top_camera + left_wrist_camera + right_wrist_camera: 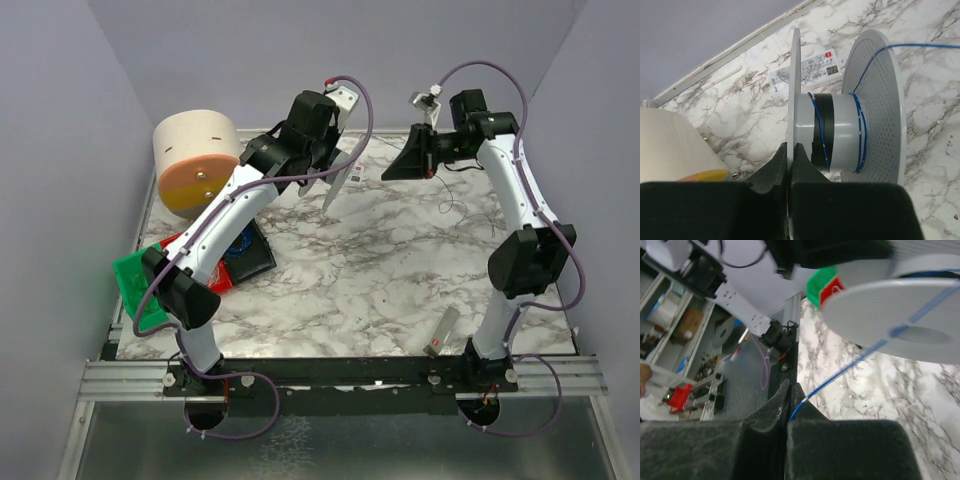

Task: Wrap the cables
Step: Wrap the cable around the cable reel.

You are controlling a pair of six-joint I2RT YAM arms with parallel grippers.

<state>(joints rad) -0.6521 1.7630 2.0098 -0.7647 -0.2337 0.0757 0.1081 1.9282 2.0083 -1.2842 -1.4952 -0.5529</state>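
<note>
table (380, 290): white marble pattern with grey veins.
roll (195, 150): large cream cylinder with an orange face, at the far left corner.
green bin (135, 285): at the left edge.
red tray (224, 284): beside the green bin.
black tray (255, 255): tilted, against the red tray.
spool (840, 135): grey hub, two perforated flanges.
card (810, 70): printed, lying flat beyond the spool.
stick (443, 330): small, pale, near the front right.

Blue cable (850, 364) between closed fingers (767, 412)

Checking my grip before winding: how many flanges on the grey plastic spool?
2. One thin grey flange edge-on, clamped in the left pincer; one perforated grey flange opposite, where the thin blue wire crosses its rim.
</note>
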